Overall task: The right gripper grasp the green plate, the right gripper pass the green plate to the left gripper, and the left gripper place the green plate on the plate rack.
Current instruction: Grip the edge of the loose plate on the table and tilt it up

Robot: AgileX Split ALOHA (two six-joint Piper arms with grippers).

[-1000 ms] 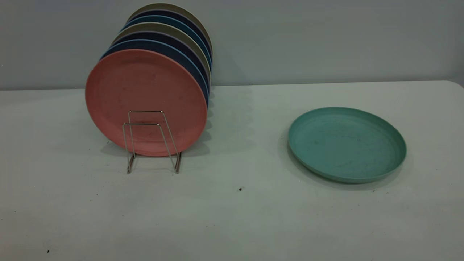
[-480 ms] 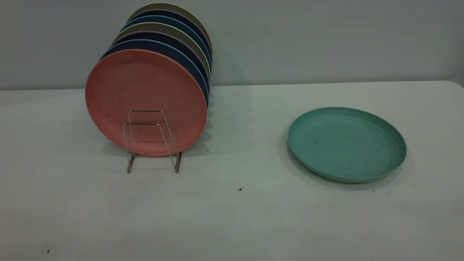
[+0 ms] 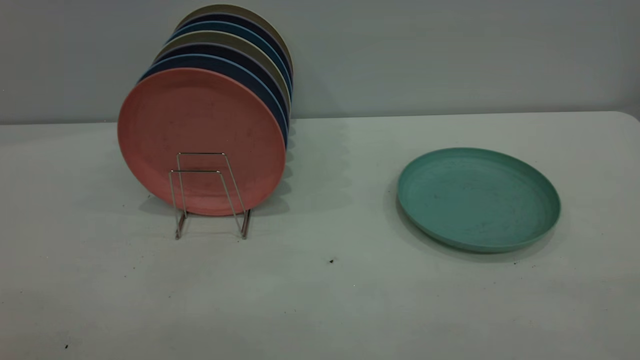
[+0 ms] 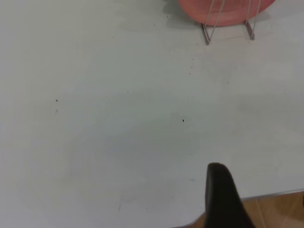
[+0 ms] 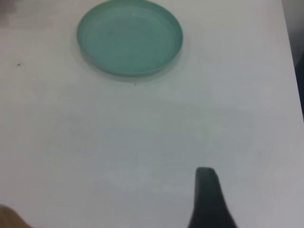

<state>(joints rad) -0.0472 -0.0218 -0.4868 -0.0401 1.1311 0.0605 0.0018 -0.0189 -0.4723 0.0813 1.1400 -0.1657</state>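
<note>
Right gripper [image 5: 207,199]: one dark finger visible at the near table edge; whether the jaws are spread or pressed together cannot be told. The green plate [image 5: 130,37] lies flat on the white table [image 3: 320,300], well ahead of this finger. Left gripper [image 4: 223,199]: likewise one finger visible, jaws partly open. Far ahead of it stands the plate rack [image 3: 210,195], its front slot free; directly behind, a salmon-pink plate [image 3: 200,140] stands upright.

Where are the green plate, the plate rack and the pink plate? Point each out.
green plate [image 3: 478,199], exterior view, middle of its inner face.
plate rack [image 3: 195,171], exterior view, top bar of front loop.
pink plate [image 3: 200,115], exterior view, upper face.
</note>
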